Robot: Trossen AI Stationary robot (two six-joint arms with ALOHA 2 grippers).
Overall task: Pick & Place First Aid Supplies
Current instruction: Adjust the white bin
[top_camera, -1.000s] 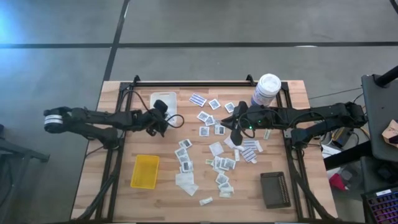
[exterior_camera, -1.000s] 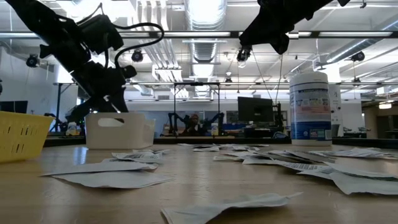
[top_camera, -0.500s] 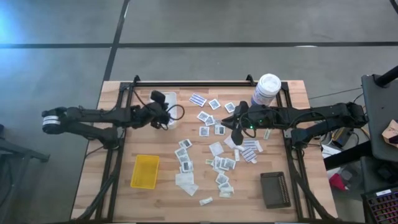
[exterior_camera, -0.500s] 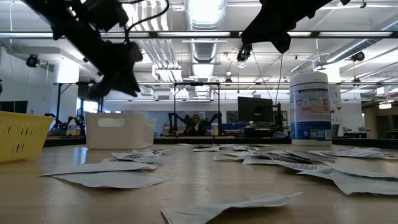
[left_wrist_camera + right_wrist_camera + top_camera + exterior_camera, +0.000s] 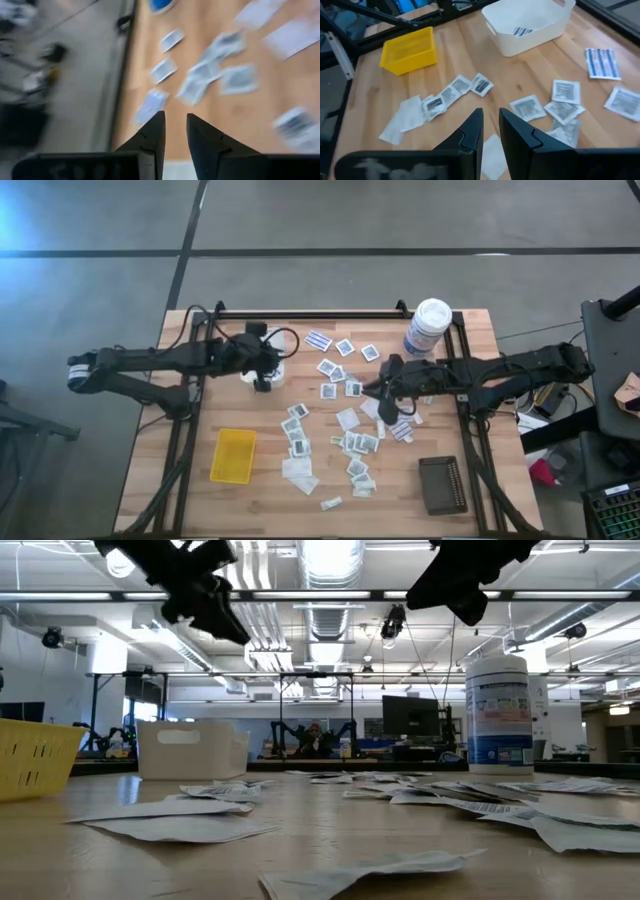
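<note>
- While dozens of small flat first aid packets [image 5: 355,442] lie scattered over the middle of the wooden slatted table [image 5: 180,480], sorting appears barely begun: only one blue-and-white striped strip [image 5: 521,31] shows inside the white rectangular plastic tray [image 5: 530,25].
- Hovering above that white tray at the table's far left, the left gripper [image 5: 262,370] carries nothing, its two dark fingers [image 5: 153,137] parted by a narrow gap.
- Over the thick of the pile, near the tall white canister with a blue label [image 5: 428,326], the right gripper [image 5: 388,402] hangs with fingers slightly apart and nothing between them.
- Both the yellow slotted tray [image 5: 232,456] and the black ribbed tray [image 5: 443,485] look empty from above.
- By this showing, nearly every packet has yet to be picked and placed.
</note>
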